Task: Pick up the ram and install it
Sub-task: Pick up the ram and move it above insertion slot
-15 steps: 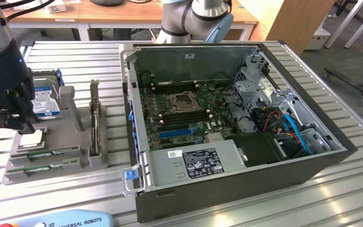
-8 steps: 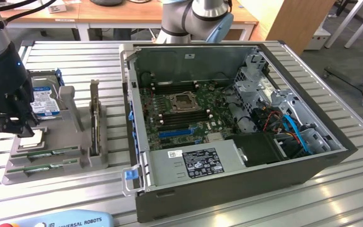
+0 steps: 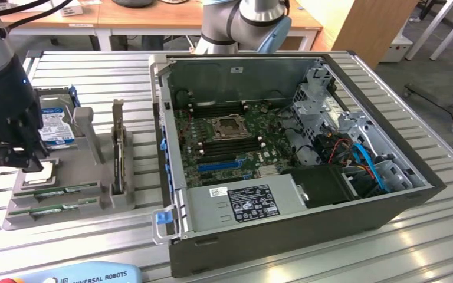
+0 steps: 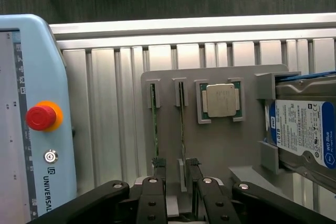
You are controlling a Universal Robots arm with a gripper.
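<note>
Ram [image 4: 181, 111] stands on edge in a narrow slot of the gray holder [image 4: 210, 156], with a second green stick [image 4: 154, 124] in the slot just beside it. On the first stick's other side, a square silver processor chip [image 4: 220, 100] sits in its own recess, and past that a hard drive [image 4: 304, 129] with a blue-and-white label rests in a bracket. The gripper [image 4: 177, 165] hangs over one end of the two slots with its black fingers [image 4: 160, 167] spread apart and holding nothing. The ram seems to line up with the gap between them, though whether either finger touches a stick is hard to tell. The holder lies on a slatted aluminium surface [image 4: 105, 103], near a pale blue teach pendant [image 4: 31, 77] with a red stop button [image 4: 41, 117]. In the exterior view, the open computer case [image 3: 289, 242] stands to the exterior view's right of the holder, its motherboard [image 3: 226, 132] exposed, and a dark expansion card [image 3: 118, 147] stands upright on the holder.
</note>
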